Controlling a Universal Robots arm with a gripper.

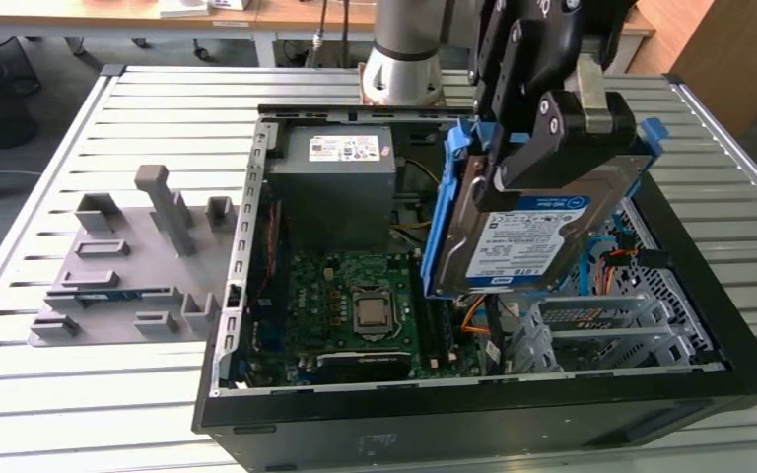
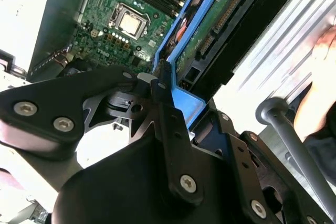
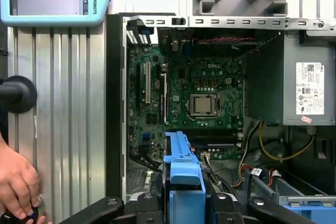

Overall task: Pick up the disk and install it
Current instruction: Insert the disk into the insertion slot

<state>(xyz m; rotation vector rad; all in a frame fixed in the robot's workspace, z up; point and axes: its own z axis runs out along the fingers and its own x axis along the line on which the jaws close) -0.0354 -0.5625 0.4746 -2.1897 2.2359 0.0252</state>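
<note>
The disk [image 1: 532, 234], a silver hard drive with a white-and-blue label and blue carrier rails, hangs tilted on edge above the right part of the open computer case [image 1: 484, 414]. My gripper [image 1: 538, 164] is shut on its upper end, black fingers clamping both faces. In the second wrist view the disk's [image 2: 210, 30] green circuit-board underside and blue rail run away from the fingers [image 2: 165, 108]. In the first wrist view the blue carrier's [image 3: 184, 169] end sits over the case interior, above the motherboard's edge.
Inside the case are a grey power-supply box [image 1: 339, 177], the motherboard [image 1: 352, 296] and a metal drive bay [image 1: 615, 315] with orange cables. A grey slotted fixture [image 1: 129, 266] stands on the slatted table [image 1: 50, 384]. A person's hand [image 3: 18, 182] rests by the case.
</note>
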